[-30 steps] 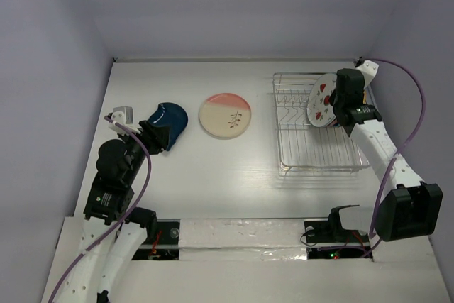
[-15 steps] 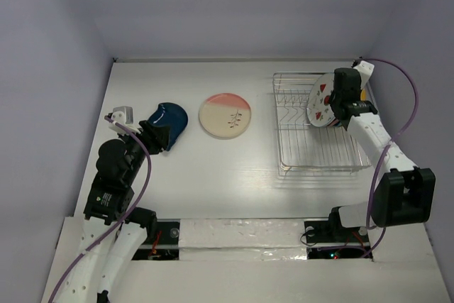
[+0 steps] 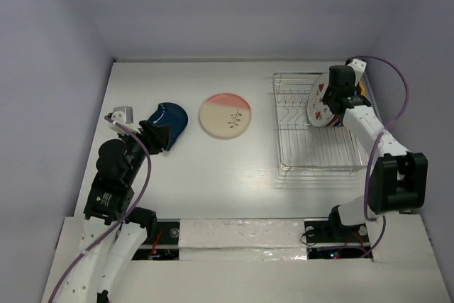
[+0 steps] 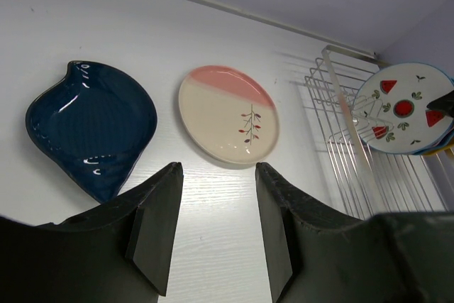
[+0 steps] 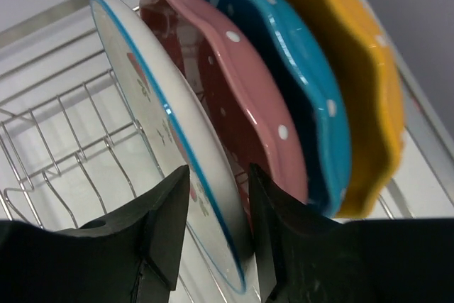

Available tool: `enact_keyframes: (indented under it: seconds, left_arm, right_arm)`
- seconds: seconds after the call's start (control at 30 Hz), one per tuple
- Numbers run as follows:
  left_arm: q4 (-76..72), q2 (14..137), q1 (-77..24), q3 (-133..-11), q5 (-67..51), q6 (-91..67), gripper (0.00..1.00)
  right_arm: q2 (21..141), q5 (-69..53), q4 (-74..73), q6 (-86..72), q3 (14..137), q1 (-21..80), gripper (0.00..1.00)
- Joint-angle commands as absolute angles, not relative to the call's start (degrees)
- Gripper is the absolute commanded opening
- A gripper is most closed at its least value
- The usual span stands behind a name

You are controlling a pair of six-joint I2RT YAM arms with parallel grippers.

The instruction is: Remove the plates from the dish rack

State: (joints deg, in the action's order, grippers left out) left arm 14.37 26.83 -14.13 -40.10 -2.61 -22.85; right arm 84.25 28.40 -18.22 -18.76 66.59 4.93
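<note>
Right now the right jaws are straddling the upper rim of the white round plate with red wedge marks (image 5: 135, 69) — standing apart, one finger on each face, not clamped. That plate is standing on edge in the silver wire dish rack (image 3: 298, 154) at the far right, with the pink dotted scalloped plate (image 5: 234, 97) crowding just behind it. The left jaws are hanging apart and empty, well off to the left.
</note>
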Motion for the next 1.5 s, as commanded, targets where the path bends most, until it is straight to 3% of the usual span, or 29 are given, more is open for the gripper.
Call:
enact_keyframes:
  seconds: [0.0,0.2,0.3,0.37,0.47,0.87,1.17,1.3,1.47]
  left_arm:
    - [11.8,27.2,-13.9,-40.0,-3.2,-22.3,0.42]
    - [11.8,27.0,-13.9,-40.0,-3.2,-22.2,0.42]
    - [11.8,26.9,-13.9,-40.1,-3.2,-22.3,0.42]
    - [11.8,26.9,-13.9,-40.0,-3.3,-22.2,0.42]
    - [11.7,27.1,-13.9,-40.0,-3.3,-22.2,0.42]
    - [11.7,27.2,-13.9,-40.0,-3.2,-22.4,0.42]
    - [11.7,27.2,-13.9,-40.0,-3.3,-22.3,0.42]
    - [11.8,27.1,-13.4,-40.0,-3.1,-22.5,0.42]
    - [11.8,26.6,-13.4,-40.0,-2.8,-22.5,0.42]
  right_arm:
    - [87.0,25.7,-15.8,-19.3,66.6,4.4,0.45]
    - [87.5,26.0,-14.6,-19.9,66.1,4.4,0.41]
    - [86.2,26.9,-14.2,-19.3,65.8,4.4,0.29]
    - [84.2,27.2,-13.5,-18.6,65.7,4.4,0.09]
    - [80.6,26.2,-12.7,-17.0,65.7,4.4,0.00]
    - [71.6,24.4,-15.0,-12.7,71.4,5.4,0.00]
    - [60.7,7.2,-8.7,-21.0,66.0,8.4,0.00]
    - [61.7,-4.6,3.1,-29.5,61.7,11.9,0.00]
    - [72.5,-6.4,7.8,-34.0,65.7,22.7,0.00]
